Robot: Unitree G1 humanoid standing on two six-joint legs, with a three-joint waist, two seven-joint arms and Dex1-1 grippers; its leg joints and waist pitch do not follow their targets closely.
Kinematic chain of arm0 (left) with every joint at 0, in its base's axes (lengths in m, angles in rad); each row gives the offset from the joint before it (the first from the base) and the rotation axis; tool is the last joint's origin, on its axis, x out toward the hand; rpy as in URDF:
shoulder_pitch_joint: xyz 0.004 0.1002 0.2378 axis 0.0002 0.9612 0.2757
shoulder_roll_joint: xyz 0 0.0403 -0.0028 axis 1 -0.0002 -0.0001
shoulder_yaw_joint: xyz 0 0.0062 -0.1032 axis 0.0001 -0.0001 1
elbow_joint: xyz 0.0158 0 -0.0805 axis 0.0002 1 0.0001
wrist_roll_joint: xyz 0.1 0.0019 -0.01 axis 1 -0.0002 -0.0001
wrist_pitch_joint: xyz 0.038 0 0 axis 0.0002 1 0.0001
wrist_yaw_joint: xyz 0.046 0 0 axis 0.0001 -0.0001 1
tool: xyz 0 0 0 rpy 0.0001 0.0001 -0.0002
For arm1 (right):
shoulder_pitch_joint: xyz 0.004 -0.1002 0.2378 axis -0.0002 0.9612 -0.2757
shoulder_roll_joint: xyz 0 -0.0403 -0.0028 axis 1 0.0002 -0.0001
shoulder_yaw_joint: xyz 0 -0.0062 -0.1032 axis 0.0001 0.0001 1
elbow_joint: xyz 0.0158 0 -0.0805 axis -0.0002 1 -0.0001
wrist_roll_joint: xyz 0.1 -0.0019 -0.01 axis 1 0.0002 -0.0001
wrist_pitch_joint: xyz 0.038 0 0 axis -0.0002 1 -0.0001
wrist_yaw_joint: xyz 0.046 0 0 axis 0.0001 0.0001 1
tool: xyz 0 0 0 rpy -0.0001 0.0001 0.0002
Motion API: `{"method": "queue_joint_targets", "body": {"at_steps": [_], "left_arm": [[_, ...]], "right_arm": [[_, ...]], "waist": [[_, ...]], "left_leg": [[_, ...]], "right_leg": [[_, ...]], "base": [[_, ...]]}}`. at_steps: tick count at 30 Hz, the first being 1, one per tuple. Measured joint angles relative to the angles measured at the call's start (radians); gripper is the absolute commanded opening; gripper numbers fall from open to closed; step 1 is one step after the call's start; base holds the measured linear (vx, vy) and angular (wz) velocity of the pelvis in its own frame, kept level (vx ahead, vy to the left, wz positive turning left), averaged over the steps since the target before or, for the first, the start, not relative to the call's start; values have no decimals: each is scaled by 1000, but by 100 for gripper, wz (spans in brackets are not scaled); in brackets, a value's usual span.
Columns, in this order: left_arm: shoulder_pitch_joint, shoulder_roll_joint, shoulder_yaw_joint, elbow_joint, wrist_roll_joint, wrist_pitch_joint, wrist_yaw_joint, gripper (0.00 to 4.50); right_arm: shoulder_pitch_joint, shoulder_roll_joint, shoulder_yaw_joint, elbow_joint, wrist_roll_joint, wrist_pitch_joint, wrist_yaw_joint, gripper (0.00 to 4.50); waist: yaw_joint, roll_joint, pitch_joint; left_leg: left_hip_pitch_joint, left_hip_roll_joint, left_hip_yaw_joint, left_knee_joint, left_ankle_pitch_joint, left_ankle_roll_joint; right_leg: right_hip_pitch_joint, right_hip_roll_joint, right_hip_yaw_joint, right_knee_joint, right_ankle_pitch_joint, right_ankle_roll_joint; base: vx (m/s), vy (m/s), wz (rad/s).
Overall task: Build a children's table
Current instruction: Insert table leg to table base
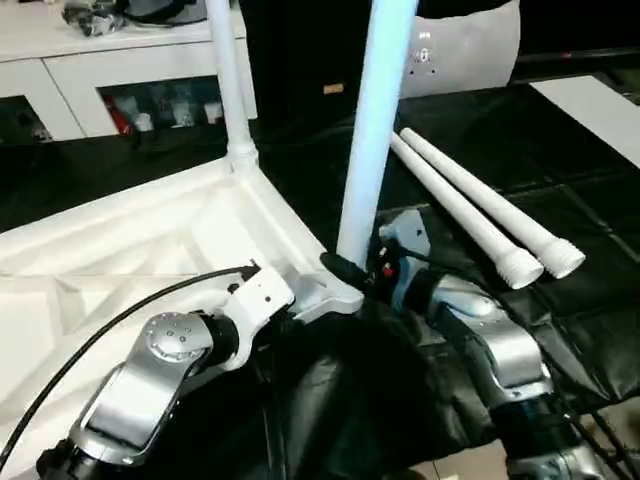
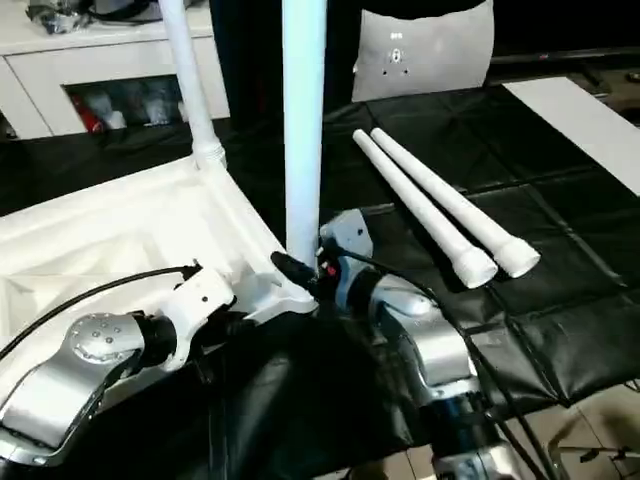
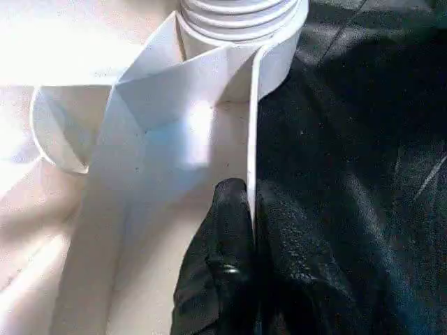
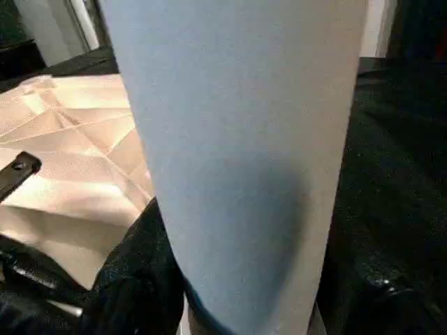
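While the upturned table top (image 1: 150,240) lies on the black sheet (image 1: 560,300) with two legs standing up out of it, the risk seems to me to sit at the near corner. Starting on the left, the left gripper (image 3: 241,230) is pinched tight on the thin raised rim (image 3: 253,139) of the top, one black finger on each face of it, just short of the corner socket (image 3: 244,28). That is a narrow edge to clamp. If the top gets twisted, I would expect the rim to slide out from between the fingers and the whole top to turn on the slippery sheet. Beyond that gripper, at the far corner, a finished leg (image 1: 228,80) stands upright in its own socket.

Moving right, the right gripper (image 1: 362,272) is wrapped around the base of the near leg (image 1: 375,120), low down, just above the socket that the left gripper is steadying. Its jaws stand about half open, filled by the leg. From the head views the leg leans a little, so I judge it may not be screwed fully home. Turning it while tilted could cross the threads or jam it. Letting go too early could let it tip.

Further right of that gripper, well apart from it, two spare legs (image 1: 480,215) lie side by side, touching. A wide elbow swing could set them rolling.
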State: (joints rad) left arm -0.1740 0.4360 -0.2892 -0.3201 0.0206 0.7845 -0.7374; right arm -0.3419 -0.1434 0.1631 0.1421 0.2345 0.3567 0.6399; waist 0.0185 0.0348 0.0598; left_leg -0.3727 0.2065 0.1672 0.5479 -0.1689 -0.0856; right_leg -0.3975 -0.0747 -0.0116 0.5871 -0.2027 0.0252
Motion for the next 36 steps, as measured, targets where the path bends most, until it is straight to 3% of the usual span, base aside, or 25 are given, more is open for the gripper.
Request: {"method": "queue_joint_targets", "body": {"at_steps": [2, 8, 16, 22, 29, 36], "left_arm": [[-3, -4, 0, 4, -2, 0, 0, 0], [-28, 6, -4, 33, -20, -28, -22, 0], [-61, 32, -16, 92, -33, -96, -58, 0], [-105, 70, -25, 176, -48, -180, -114, 0], [-165, 95, -26, 290, -46, -290, -173, 0], [-203, 134, -36, 385, -65, -412, -296, 0]], "right_arm": [[0, 7, -7, 29, 8, 1, -11, 275], [12, 7, -9, 69, 0, 11, -15, 342], [37, -20, -7, 32, -1, 7, 6, 405], [148, -91, -19, -71, 31, 0, 66, 443], [239, -163, -23, -112, 63, 25, 153, 443], [216, -296, -70, -172, 111, 24, 275, 443]], "waist": [[3, 2, 1], [17, 6, 4], [23, 12, 5], [36, 19, 9], [37, 29, 14], [48, 30, 14]], "left_leg": [[0, 0, 0, 0, 0, 0], [-4, 1, 1, 0, 3, -5], [-5, 1, 1, 3, 3, -5], [-4, 1, 1, 7, 3, -5], [-10, 1, 1, 10, 3, -4], [-13, 1, 1, 16, 3, -3]], "right_leg": [[0, 0, 0, 0, 0, -1], [-3, 0, 0, 0, 1, -1], [-3, 0, -1, 3, 1, -1], [-3, 0, -1, 7, 1, -1], [-6, -1, -1, 8, 3, -1], [-6, -2, -1, 9, 3, -1]], "base": [[0, 0, 0], [0, 0, 0], [0, 0, 0], [0, 0, 0], [0, 0, 0], [0, 0, 0]]}}
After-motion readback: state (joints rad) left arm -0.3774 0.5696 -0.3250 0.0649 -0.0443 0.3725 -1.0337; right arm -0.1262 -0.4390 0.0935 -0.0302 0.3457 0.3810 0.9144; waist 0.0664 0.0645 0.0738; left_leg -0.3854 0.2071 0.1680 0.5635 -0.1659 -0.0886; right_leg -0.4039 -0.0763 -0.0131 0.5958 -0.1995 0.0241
